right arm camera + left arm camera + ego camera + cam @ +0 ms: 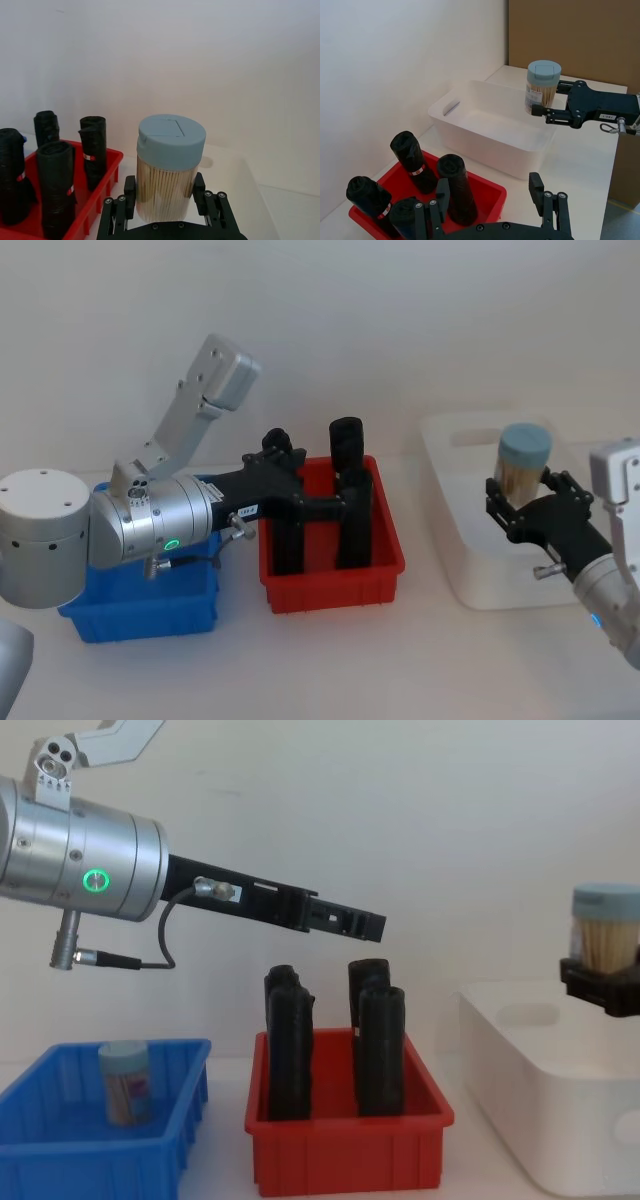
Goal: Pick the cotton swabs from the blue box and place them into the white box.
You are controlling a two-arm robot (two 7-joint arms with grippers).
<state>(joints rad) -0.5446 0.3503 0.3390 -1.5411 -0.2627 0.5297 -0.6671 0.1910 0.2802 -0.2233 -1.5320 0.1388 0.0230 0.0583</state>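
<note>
Head view first: the left arm [150, 520] lies right across the blue box [150, 620], covering most of its inside. Over the red bin [335, 590] the arm's black end melts into the black cylinders [352, 510], dark on dark, outlines hard to separate. In the chest view, the right gripper [603, 982] is cut by the right edge, and the white box [540, 1120] runs off there too. In the right wrist view, the fingers [131, 192] hold the sides of the cotton swab jar [170, 170]. Cylinder labels [417, 171]: too small to read.
</note>
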